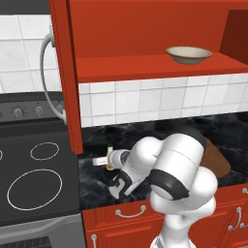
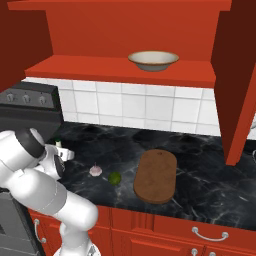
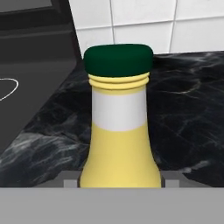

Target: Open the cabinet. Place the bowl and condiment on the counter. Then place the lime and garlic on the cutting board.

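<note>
Condiment bottle: being held upright between the gripper fingers, at the table's stove end.
Bowl: being kept on the open cabinet's shelf.
Cutting board: lying bare beside lime and garlic.

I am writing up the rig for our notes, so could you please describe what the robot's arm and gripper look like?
The arm is glossy white, built of thick rounded segments like smooth capsules, with dark, nearly black rings at the joints. No cables or markings show on it. The gripper is a small white hand with dark patches; in the hand view its fingertips appear as small grey blocks.
</note>
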Available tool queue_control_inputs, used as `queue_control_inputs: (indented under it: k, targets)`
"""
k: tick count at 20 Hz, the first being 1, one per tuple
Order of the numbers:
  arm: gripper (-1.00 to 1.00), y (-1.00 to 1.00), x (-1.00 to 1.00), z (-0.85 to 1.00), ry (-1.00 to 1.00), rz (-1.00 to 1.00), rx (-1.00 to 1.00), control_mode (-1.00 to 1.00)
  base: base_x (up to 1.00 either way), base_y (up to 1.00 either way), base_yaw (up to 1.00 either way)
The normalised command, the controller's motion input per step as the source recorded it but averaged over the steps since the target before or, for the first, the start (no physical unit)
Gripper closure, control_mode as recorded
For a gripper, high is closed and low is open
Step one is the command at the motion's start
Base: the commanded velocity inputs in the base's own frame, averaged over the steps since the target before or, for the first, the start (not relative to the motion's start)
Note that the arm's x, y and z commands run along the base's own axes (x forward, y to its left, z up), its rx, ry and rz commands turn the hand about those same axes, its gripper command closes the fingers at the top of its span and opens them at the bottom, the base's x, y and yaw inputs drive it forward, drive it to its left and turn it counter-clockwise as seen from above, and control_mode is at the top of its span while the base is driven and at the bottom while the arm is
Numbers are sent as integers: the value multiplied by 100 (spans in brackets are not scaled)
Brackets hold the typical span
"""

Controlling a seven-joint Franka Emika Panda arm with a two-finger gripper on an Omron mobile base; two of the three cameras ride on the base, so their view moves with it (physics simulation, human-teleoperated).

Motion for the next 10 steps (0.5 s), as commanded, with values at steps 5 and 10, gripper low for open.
queue_control_inputs:
  k: [5, 10]
  targets:
    - [100, 0, -24, -35, 0, 0, 0, -100, 0, 0, 0]
    - [-100, 0, -41, -31, 0, 0, 0, -100, 0, 0, 0]
